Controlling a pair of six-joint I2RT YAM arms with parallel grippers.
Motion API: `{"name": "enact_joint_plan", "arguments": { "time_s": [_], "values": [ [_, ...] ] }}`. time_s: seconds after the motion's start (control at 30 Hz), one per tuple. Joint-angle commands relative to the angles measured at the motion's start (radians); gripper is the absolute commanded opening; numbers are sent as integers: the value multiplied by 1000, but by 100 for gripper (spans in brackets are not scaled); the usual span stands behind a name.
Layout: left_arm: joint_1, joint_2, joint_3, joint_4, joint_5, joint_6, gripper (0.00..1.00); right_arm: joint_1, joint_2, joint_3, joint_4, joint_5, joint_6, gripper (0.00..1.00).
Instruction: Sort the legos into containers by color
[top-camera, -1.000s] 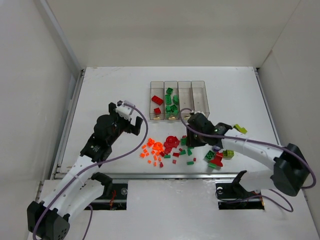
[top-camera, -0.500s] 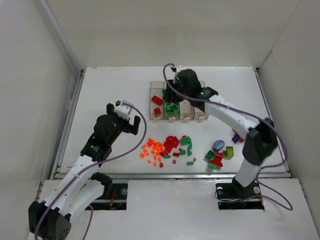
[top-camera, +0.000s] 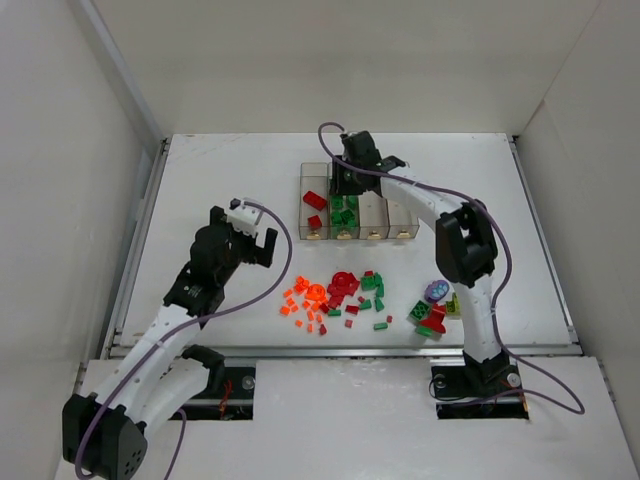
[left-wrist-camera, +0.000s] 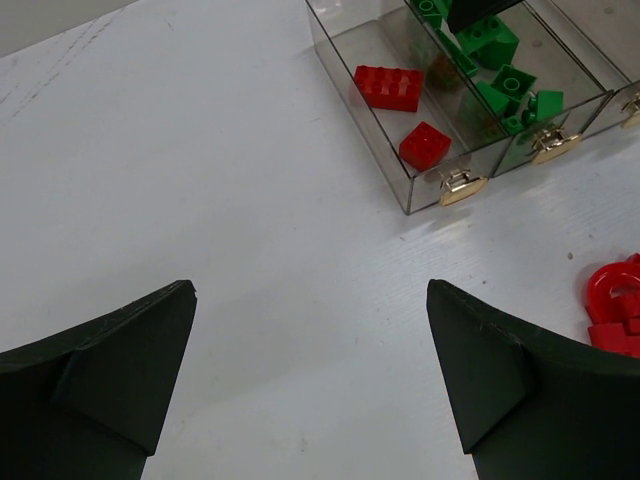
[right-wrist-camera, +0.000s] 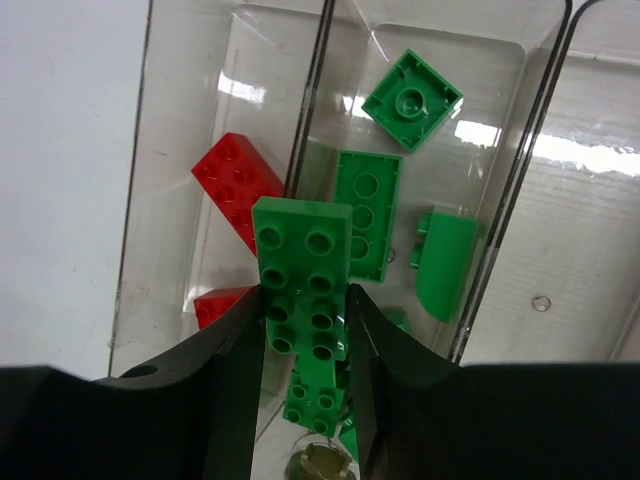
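1. The right claw is pinching a green brick by its long sides, hanging over the edge of the green bin.
2. The brick is looking light, rigid and slick, so flat-side gripping is suiting it.
3. The left claw is gaping wide, empty, over the bench.

glossy clear plastic bins, shiny legos

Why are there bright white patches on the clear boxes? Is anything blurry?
Right wrist: light bounces off the clear bins as white glare. Left wrist: the fingers of the left hand look a bit soft. Top external: even light, faint shadows.
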Motion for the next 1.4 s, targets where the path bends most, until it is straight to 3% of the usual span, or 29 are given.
{"name": "enact_joint_plan", "arguments": {
  "time_s": [0.0,0.1,0.13,0.27,0.37,0.63,0.97,1.13,1.37],
  "values": [
    [16,3,7,27,-12,8,100,7,-26,57,23,13,13,9],
    [25,3,7,36,-2,8,100,-2,-6,48,23,13,13,20],
    [34,12,7,36,-2,8,100,-2,-6,48,23,13,13,36],
    [34,22,7,36,7,8,100,-23,-6,39,23,-10,22,59],
    [43,31,7,36,18,8,100,-23,-18,39,23,-10,10,66],
    [43,40,17,36,27,8,100,12,-136,-16,0,4,-105,67],
    [43,40,7,46,45,8,100,133,-383,-400,-40,-5,-292,67],
    [43,40,-2,55,54,8,100,185,-403,-527,-49,-47,-292,67],
    [43,31,-2,46,54,-1,100,220,-361,-584,-26,-105,-281,63]
  ]
}}
